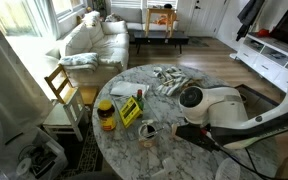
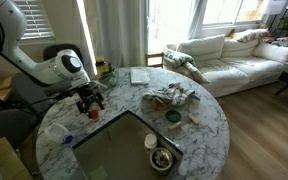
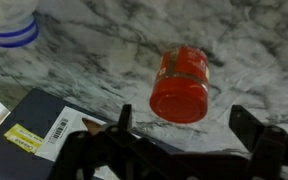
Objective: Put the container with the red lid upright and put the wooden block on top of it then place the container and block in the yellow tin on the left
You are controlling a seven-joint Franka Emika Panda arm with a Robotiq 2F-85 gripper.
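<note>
While the pincer (image 3: pixel 184 135) hangs wide open and empty over the marble desk (image 3: pixel 104 50) in the wrist view, the container with the red lid (image 3: pixel 181 85) stands upright at twelve o'clock from it, between the line of the jaws, lid toward the lens. It looks light and rigid; a hold across its smooth round body seems safest. A dark box (image 3: pixel 34 125) is cut off at seven o'clock. In an exterior view, the yellow tin (image 1: pixel 130 110) lies toward nine o'clock on the desk, beside a yellow-lidded dark jar (image 1: pixel 106 115). In both exterior views the container is barely a speck, and a small wooden block can be made out in one of them.
</note>
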